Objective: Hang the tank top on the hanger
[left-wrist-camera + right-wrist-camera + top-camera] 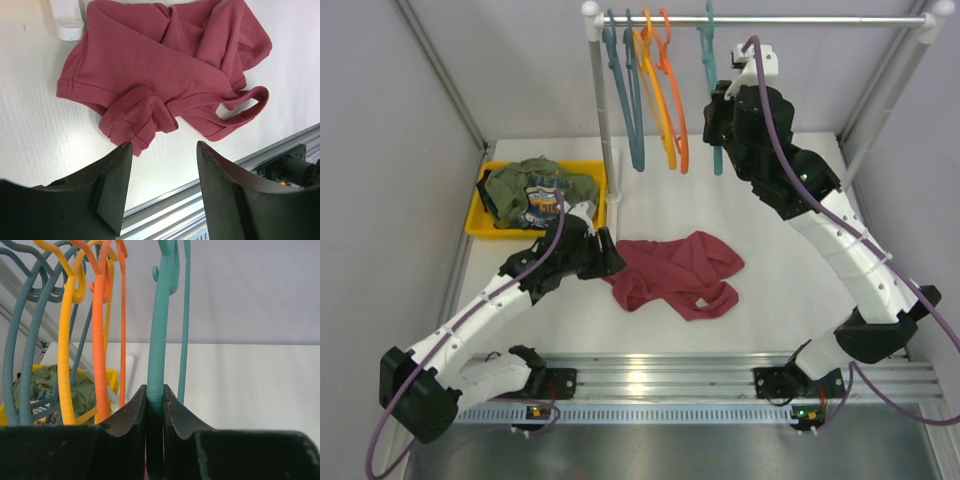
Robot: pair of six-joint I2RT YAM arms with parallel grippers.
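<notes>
We're early days here: our right gripper [155,392] is clamped on the teal hanger [159,330], which hangs from the rail [770,19] at top, right of centre. Our left gripper [164,150] is half-open and empty, just above the tank top [675,275] crumpled mid-frame.

In the upper left of the overhead view, a yellow bin [478,226] sits on the white desk [790,270] and holds a crumpled olive-green garment [535,188] with a printed graphic. Just right of it a white post [603,110] carries a metal rail [800,19] across the top of the frame. Two slate-blue hangers [637,150], a yellow hanger [658,108] and an orange hanger [680,130] hang side by side from the rail's left end.
</notes>
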